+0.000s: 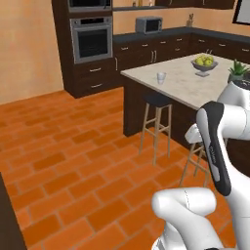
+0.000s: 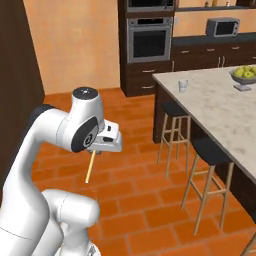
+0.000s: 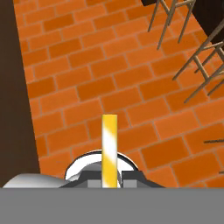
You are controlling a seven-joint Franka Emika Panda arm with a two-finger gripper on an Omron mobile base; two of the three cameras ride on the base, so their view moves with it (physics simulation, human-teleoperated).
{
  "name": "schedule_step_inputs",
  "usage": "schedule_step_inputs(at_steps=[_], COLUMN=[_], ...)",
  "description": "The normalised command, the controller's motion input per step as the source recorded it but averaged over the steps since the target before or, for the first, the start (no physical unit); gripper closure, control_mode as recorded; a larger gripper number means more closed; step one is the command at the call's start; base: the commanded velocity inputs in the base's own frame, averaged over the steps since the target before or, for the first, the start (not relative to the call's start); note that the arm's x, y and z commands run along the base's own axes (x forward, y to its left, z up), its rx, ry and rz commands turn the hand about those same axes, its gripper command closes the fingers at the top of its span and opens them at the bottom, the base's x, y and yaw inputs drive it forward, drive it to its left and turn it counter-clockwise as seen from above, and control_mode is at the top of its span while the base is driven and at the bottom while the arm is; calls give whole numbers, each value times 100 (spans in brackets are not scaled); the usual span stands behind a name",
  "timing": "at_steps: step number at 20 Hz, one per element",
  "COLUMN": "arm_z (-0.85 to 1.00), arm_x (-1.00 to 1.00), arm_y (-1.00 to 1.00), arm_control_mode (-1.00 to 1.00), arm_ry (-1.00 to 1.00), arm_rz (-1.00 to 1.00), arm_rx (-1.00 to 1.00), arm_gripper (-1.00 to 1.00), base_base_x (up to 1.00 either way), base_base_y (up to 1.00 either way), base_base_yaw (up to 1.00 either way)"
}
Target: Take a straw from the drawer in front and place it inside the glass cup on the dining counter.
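My gripper (image 2: 95,151) hangs low over the brick floor, shut on the straw (image 2: 90,167), a thin pale yellow stick that slants down from the fingers. In the hand view the straw (image 3: 109,146) rises straight between the closed fingertips of the gripper (image 3: 109,181). The glass cup (image 1: 160,77), also seen in the right base view (image 2: 183,85), stands near the far left corner of the beige dining counter (image 1: 188,88) (image 2: 220,107), well ahead of the gripper and to its right. The drawer is out of view.
Two dark-seated stools (image 2: 175,109) (image 2: 212,150) stand along the counter's near side. A grey fruit bowl (image 1: 204,64) and a plant pot (image 1: 238,73) sit further along the top. A dark cabinet (image 2: 15,75) is close on the left. Open brick floor (image 1: 73,156) lies ahead.
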Motion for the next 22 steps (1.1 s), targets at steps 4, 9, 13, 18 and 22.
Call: schedule_step_inputs(at_steps=[4, 9, 13, 18, 22], arm_z=[0, 0, 0, 0, 0], arm_x=[0, 0, 0, 0, 0], arm_y=[0, 0, 0, 0, 0], arm_control_mode=[100, 100, 100, 100, 100], arm_ry=[0, 0, 0, 0, 0], arm_rz=[0, 0, 0, 0, 0], arm_rx=[0, 0, 0, 0, 0], arm_gripper=[100, 100, 100, 100, 100], base_base_x=[100, 100, 100, 100, 100], base_base_y=[59, 62, 66, 70, 71], base_base_yaw=[-31, -35, -40, -46, -49])
